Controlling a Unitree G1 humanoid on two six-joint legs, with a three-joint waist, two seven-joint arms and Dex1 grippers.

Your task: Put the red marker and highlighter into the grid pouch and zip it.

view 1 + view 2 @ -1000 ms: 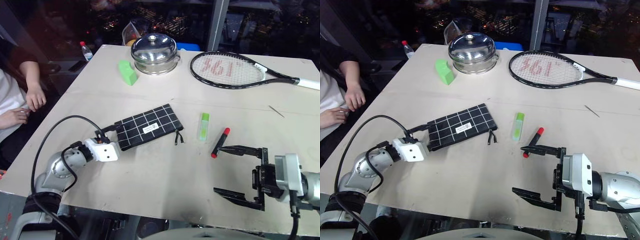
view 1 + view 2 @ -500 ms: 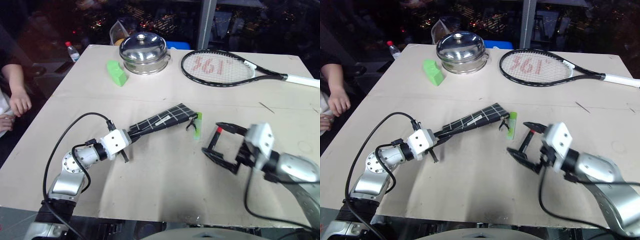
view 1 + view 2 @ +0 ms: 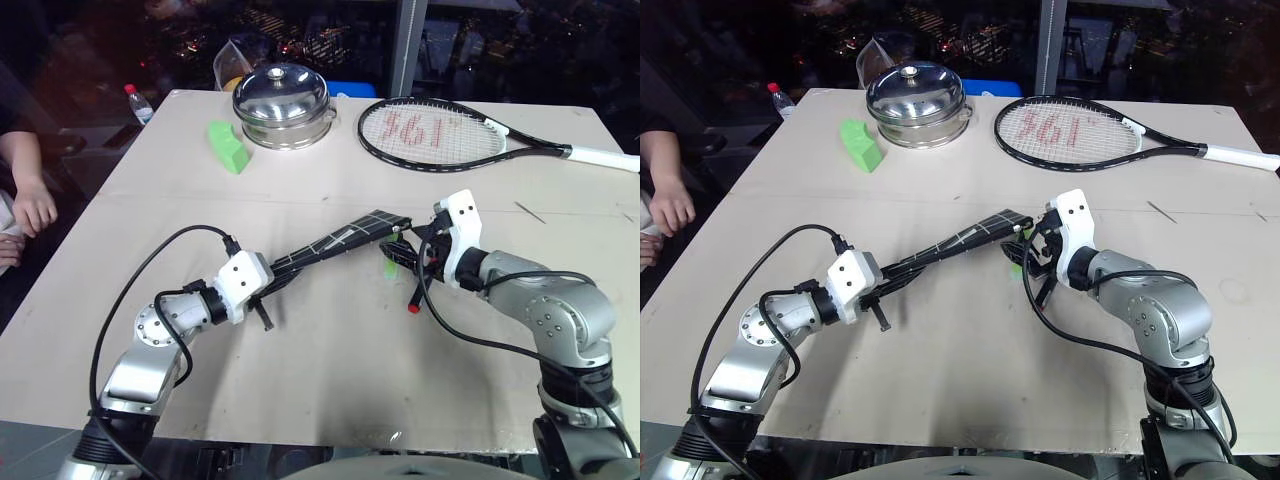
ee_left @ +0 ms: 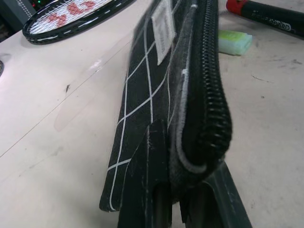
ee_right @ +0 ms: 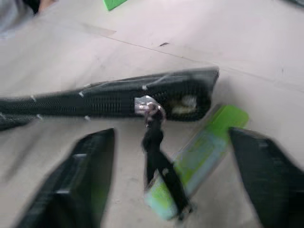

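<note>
Beige tabletop (image 3: 300,380) is being used as the work surface, with a steel pot (image 3: 281,102) and a tennis racket (image 3: 450,135) lying toward twelve o'clock; the grid pouch (image 3: 335,243) is being held edge-up over the middle of the table, its near end clamped in the closed left gripper (image 3: 268,297); the right gripper (image 5: 166,175) is being held with its fingers parted around the zipper pull (image 5: 154,130) at the pouch's far end, nothing being gripped; the zipper is judged mostly shut, so opening is being prepared; the highlighter (image 5: 199,152) and the red marker (image 4: 266,14) are lying on the table just beside that end, toward three o'clock of the pouch; neither is packed yet; loading and zipping are being left to do.
</note>
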